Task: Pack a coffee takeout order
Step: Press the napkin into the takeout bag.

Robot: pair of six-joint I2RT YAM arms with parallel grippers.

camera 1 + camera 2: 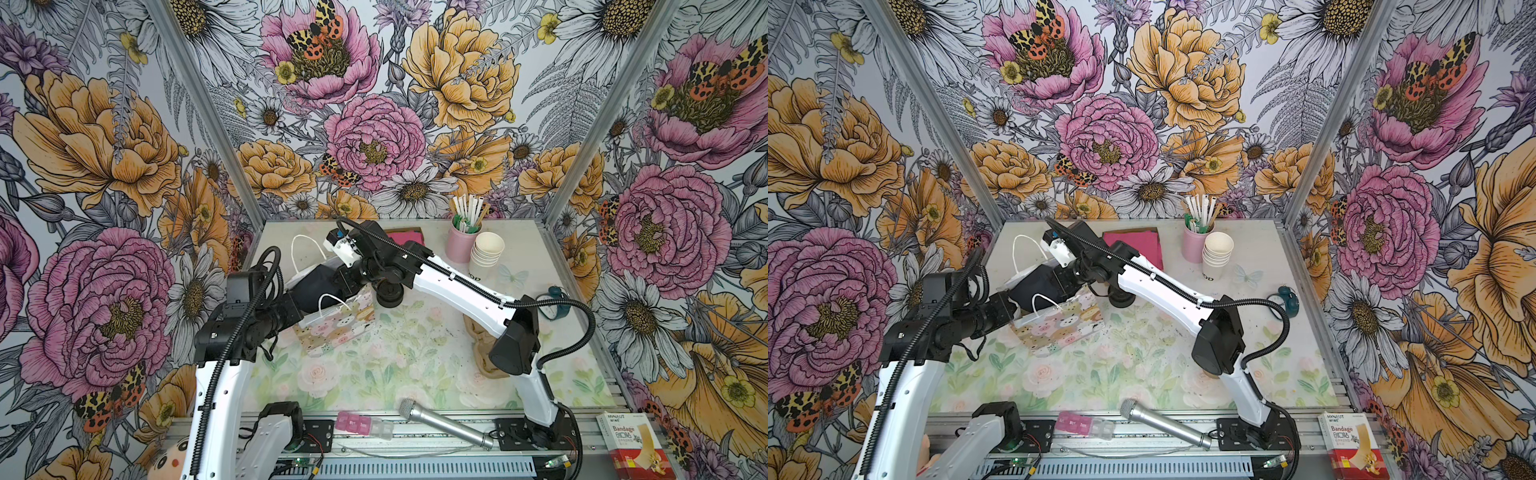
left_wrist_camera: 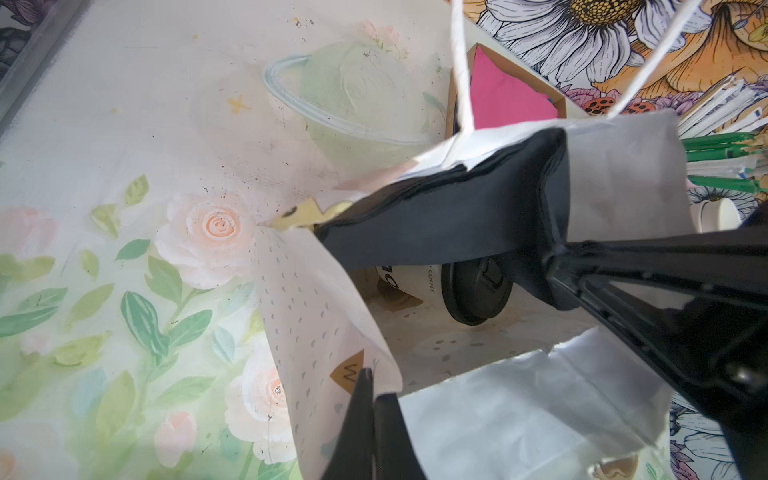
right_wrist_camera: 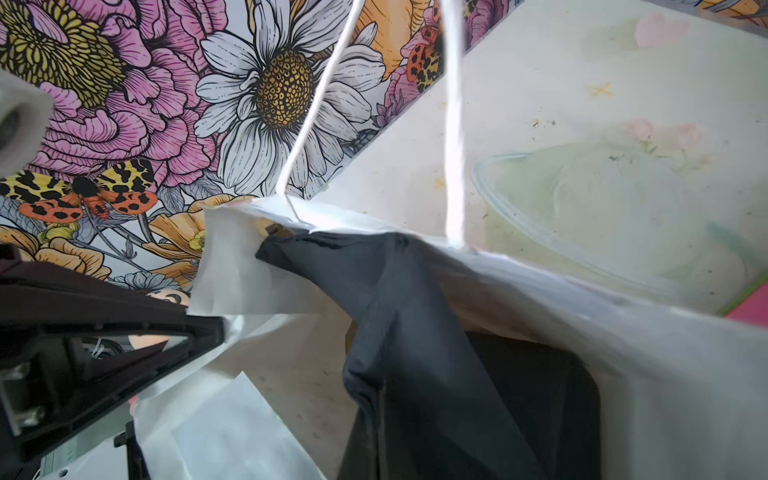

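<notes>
Bench (image 1: 399,365): pale floral-printed surface under both arms.
Bag (image 1: 336,328): paper gift bag printed with cartoon animals, white cord handles; left of the bench's middle, mouth open.
Box (image 1: 629,446): red-and-white cardboard, at the front right edge; reads "HYNAUT" and "Bandage".
Stack (image 1: 485,253): nested lidless white paper cups, back right; lowest one lettered "OD".
Napkin (image 2: 436,224): black square paper, draped across the bag's open mouth, above the cup.
Cup (image 2: 415,286): small white paper, black lettering with "COFFEE" readable; on its side inside the bag.
Lid (image 2: 476,289): round black plastic, seated on the cup.
Left jaws: pressed together, pinching the bag's rim.
Right jaws: clamped together on the napkin's edge.
</notes>
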